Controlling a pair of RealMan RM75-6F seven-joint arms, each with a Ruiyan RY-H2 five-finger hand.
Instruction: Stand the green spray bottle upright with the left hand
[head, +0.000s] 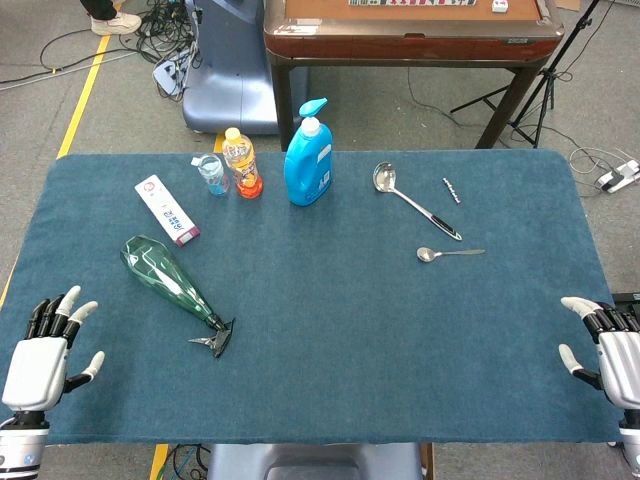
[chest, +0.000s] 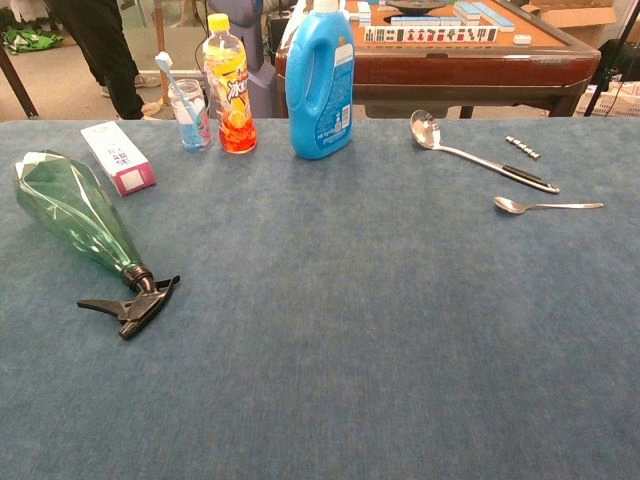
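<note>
Green spray bottle (head: 165, 273) lies on its side on the table (head: 330, 350), left half, black trigger head toward the near edge. Left hand (head: 45, 345) at near-left corner, fingers apart, empty. Right hand (head: 608, 345) half cropped, seemingly empty too.

left hand (head: 40, 352): fingers spread, holding nothing | right hand (head: 606, 344): apparently likewise, partly cropped

Spray bottle (head: 163, 268): clear green body, black trigger head. Table (head: 350, 330): dark blue cloth. Detergent bottle (head: 308, 160): bright blue; drink bottle (head: 241, 162): orange, yellow cap.
</note>
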